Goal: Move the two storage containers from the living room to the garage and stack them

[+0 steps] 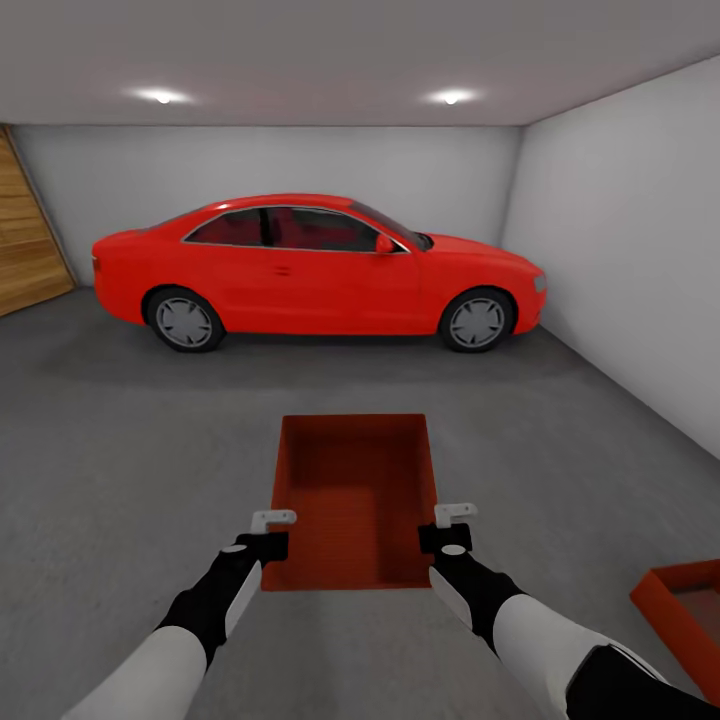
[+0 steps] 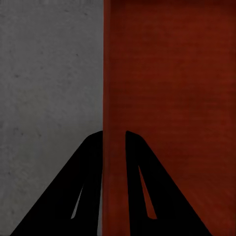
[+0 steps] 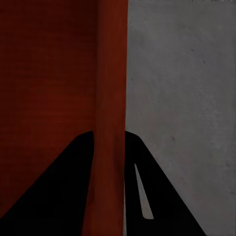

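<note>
I am in the garage, over its dark grey concrete floor [image 1: 120, 480]. One orange-red storage container [image 1: 355, 500] hangs open side up between my arms, just in front of me. My left gripper [image 1: 272, 530] is shut on its left wall near the close corner. My right gripper [image 1: 447, 527] is shut on its right wall. In the left wrist view the black fingers [image 2: 78, 187] straddle the thin red wall [image 2: 114, 73]. The right wrist view has that gripper [image 3: 109, 142] clamping the other wall [image 3: 110, 73]. The second container [image 1: 690, 610] rests on the floor at my lower right, cut off by the picture's edge.
A red car [image 1: 310, 265] is parked broadside across the far end. The wooden plank door [image 1: 25, 240] is at the far left. A pale grey wall [image 1: 630, 250] runs along the right. Bare concrete stretches between me and the car.
</note>
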`<state>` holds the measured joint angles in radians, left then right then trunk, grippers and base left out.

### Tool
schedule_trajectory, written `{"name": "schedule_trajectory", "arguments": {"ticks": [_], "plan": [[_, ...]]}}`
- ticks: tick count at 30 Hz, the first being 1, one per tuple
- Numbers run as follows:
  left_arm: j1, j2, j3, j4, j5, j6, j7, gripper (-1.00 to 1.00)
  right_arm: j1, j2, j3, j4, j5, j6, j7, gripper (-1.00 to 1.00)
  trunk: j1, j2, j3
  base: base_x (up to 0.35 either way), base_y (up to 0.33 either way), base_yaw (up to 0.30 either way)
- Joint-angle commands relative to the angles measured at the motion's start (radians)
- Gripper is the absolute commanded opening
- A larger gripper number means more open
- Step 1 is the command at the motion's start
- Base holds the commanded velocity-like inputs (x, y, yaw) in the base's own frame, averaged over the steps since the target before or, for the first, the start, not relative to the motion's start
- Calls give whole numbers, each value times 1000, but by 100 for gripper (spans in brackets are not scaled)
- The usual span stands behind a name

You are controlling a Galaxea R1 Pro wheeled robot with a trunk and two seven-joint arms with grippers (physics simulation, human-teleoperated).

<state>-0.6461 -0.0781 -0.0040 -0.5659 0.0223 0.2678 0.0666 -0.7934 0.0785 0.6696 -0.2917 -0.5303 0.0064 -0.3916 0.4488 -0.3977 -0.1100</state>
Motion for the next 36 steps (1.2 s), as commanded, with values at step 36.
{"name": "schedule_trajectory", "arguments": {"ticks": [36], "plan": [[-1,1,-14,-5,10,5,9,-100,-1,-8,33,21,-39,21,-12,-100,1,-2,-2,321,75,-66]]}}
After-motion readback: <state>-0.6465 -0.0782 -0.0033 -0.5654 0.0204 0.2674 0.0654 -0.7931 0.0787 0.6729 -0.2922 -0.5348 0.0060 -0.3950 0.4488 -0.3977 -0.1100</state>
